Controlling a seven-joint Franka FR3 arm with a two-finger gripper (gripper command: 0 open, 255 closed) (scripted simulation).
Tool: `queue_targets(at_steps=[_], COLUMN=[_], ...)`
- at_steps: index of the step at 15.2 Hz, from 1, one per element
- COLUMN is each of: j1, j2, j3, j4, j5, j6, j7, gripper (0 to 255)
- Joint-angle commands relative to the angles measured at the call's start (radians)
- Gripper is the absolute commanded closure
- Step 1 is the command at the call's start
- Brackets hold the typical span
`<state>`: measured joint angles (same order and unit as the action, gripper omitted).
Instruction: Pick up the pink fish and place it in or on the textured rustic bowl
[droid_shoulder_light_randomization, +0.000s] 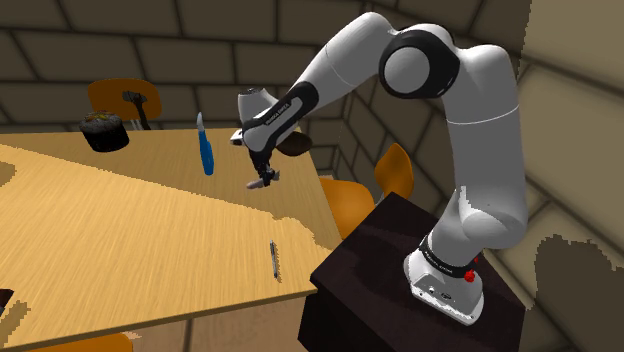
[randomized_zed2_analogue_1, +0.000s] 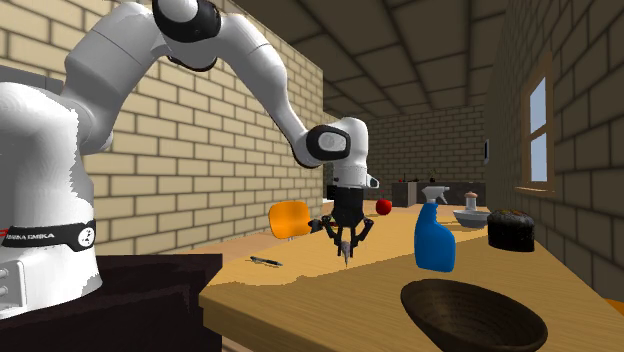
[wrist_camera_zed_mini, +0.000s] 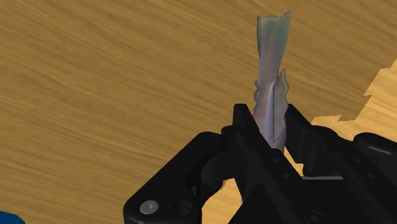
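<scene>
Item: black gripper (wrist_camera_zed_mini: 272, 121), jaws clenched on pale pink fish (wrist_camera_zed_mini: 272, 57). Handling: carry steadily to dark bowl (randomized_zed2_analogue_1: 475, 318), 4 o'clock in the second exterior view; release low over its centre.

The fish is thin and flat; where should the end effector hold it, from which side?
Across its broad faces, near the body end, as the end effector does now. The fish is a thin blade, so clamp it flat, approaching from above, tail pointing away.
</scene>
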<state>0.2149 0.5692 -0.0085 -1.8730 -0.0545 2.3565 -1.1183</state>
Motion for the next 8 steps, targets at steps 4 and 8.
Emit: queue_targets(at_steps=[4, 8], j1=[0.000, 0.000], j2=[-0.048, -0.084], j3=[0.001, 0.001], j4=[0.001, 0.004], j5=[0.002, 0.003], j6=[-0.049, -0.089], j7=[-0.002, -0.004], gripper=[255, 255])
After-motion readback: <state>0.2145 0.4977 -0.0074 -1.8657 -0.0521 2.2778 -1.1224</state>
